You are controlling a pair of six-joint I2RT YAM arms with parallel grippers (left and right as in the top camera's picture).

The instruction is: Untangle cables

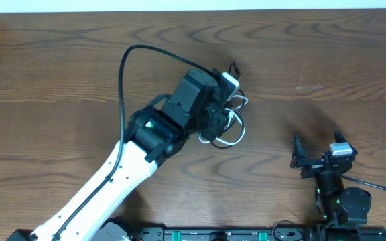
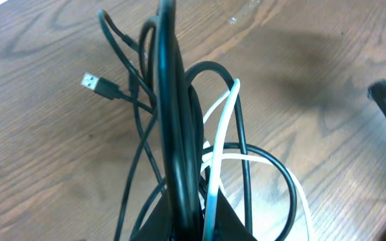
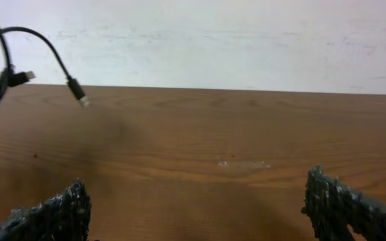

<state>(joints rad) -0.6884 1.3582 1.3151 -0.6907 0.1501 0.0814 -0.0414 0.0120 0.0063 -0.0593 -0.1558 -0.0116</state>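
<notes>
A tangle of thin black cables [image 1: 232,112] with one white cable [image 1: 236,137] hangs under my left gripper [image 1: 221,100] at the table's middle. In the left wrist view the left gripper [image 2: 194,224] is shut on the bundle [image 2: 173,120]. The white cable [image 2: 223,114] and black loops run between its fingers, and a USB plug [image 2: 94,84] sticks out to the left. My right gripper [image 1: 317,142] is open and empty at the front right, well apart from the bundle. In the right wrist view its fingers [image 3: 200,201] spread wide, and the cable ends [image 3: 45,40] show far left.
The thick black robot cable [image 1: 122,73] arcs over the left arm. The brown wooden table [image 1: 327,60] runs to a pale edge at the back. The right arm's base [image 1: 344,204] sits at the front edge.
</notes>
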